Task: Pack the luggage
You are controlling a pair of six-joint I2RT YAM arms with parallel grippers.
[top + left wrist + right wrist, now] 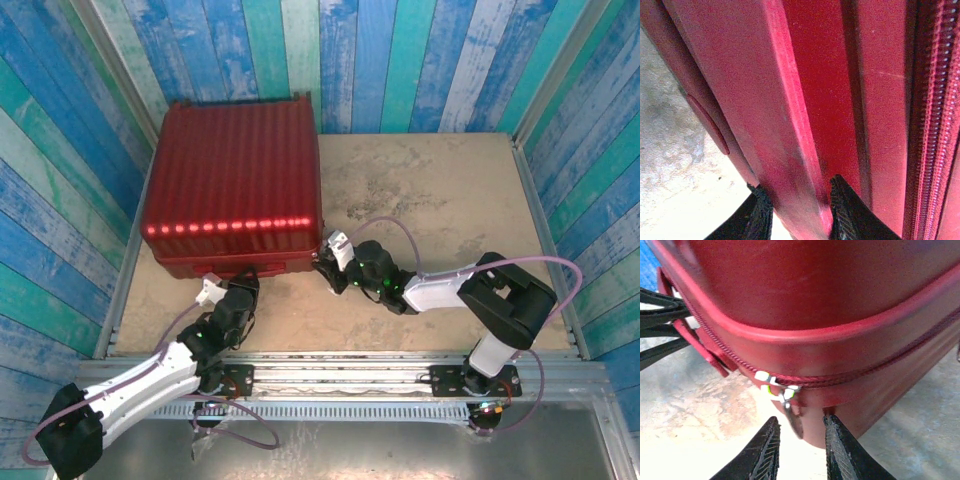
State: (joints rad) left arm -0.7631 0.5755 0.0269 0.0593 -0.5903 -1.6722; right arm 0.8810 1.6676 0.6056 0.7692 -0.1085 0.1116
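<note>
The luggage [235, 185] is a dark-red ribbed hard-shell suitcase, lying closed at the table's left. My left gripper [243, 285] is at its near side. In the left wrist view the left gripper [800, 212] has a finger [760, 207] pressed on each side of a red bar, apparently the handle [790, 150], so it is shut on it. My right gripper [325, 268] is at the near right corner. In the right wrist view the right gripper [800, 447] stands open just below the zipper slider [782, 392]. The zipper's dark pull tab [796, 422] hangs between the fingers, touching neither.
The sandy tabletop [440, 200] stretches to the right of the suitcase. Blue and green plank walls [400, 60] close in the back and both sides. A metal rail [340, 375] runs along the near edge at the arm bases.
</note>
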